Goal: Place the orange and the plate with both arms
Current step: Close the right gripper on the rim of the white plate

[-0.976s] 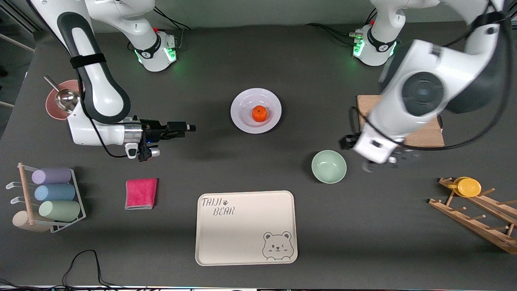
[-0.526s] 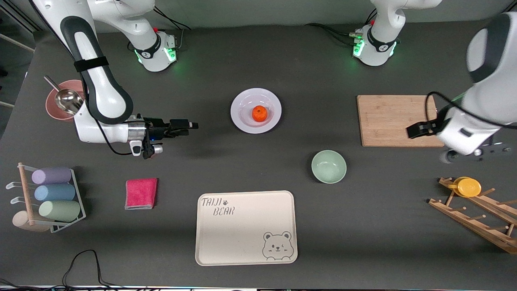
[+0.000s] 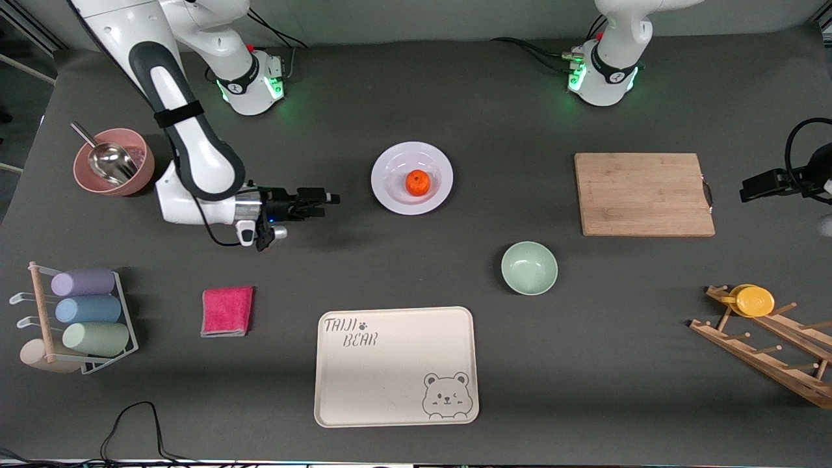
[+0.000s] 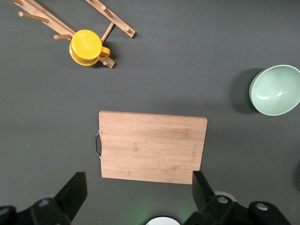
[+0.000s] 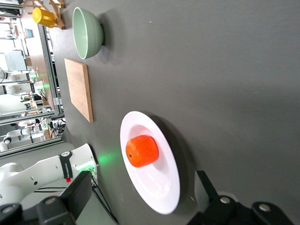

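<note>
The orange (image 3: 417, 182) lies in the middle of the white plate (image 3: 383, 189) at the table's centre. My right gripper (image 3: 329, 197) hovers low beside the plate, toward the right arm's end, slanting down and pointing at the rim, open and empty. In the right wrist view the orange (image 5: 142, 151) and plate (image 5: 161, 199) sit just ahead of its spread fingers (image 5: 78, 193). My left gripper (image 4: 138, 199) is open and empty, high over the left arm's end of the table, looking down on the cutting board (image 4: 152, 146). Its arm barely shows at the front view's edge.
A wooden cutting board (image 3: 643, 194) and a green bowl (image 3: 529, 267) lie toward the left arm's end. The cream bear tray (image 3: 395, 366) is nearest the camera. A pink cloth (image 3: 227, 311), cup rack (image 3: 78, 318), pink bowl with scoop (image 3: 114, 161) and a peg rack with yellow cup (image 3: 754, 301) stand around.
My right gripper has slid toward the plate. My left arm has swung up and away from beside the green bowl, out past the cutting board to the table's end.
</note>
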{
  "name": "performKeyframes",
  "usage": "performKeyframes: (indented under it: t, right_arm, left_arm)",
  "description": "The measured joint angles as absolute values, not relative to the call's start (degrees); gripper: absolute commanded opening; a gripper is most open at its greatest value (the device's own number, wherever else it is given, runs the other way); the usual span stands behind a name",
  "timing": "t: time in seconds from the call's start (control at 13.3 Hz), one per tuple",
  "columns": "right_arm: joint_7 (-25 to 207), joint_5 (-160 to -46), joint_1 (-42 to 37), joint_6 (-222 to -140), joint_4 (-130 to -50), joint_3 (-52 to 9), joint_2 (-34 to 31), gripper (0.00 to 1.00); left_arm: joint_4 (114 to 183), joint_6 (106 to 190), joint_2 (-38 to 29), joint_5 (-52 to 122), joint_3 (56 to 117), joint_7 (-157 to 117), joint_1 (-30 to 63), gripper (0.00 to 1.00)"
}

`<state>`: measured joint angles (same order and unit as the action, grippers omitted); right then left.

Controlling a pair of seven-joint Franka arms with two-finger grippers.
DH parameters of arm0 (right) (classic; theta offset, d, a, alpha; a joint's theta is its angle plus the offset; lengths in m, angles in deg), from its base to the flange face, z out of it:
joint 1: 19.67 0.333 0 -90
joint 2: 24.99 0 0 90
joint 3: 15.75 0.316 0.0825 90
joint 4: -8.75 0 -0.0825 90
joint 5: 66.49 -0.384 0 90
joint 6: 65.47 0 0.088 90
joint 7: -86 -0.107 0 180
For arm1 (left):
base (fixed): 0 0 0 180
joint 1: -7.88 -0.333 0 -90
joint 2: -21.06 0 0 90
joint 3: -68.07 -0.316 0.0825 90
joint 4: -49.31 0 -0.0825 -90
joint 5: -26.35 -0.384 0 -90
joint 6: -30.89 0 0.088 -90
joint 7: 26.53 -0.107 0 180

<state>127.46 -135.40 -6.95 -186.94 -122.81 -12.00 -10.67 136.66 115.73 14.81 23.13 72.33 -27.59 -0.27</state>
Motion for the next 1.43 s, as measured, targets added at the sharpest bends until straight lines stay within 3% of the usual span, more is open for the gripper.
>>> performKeyframes:
  t: [1.43]
  right_arm:
    - [152.1, -153.9, -6.8, -190.5, -128.0, -6.2, -0.9, 0.95]
  left_arm:
    - [137.5, 116.4, 14.7, 23.1, 74.4, -27.6, -0.7, 1.00]
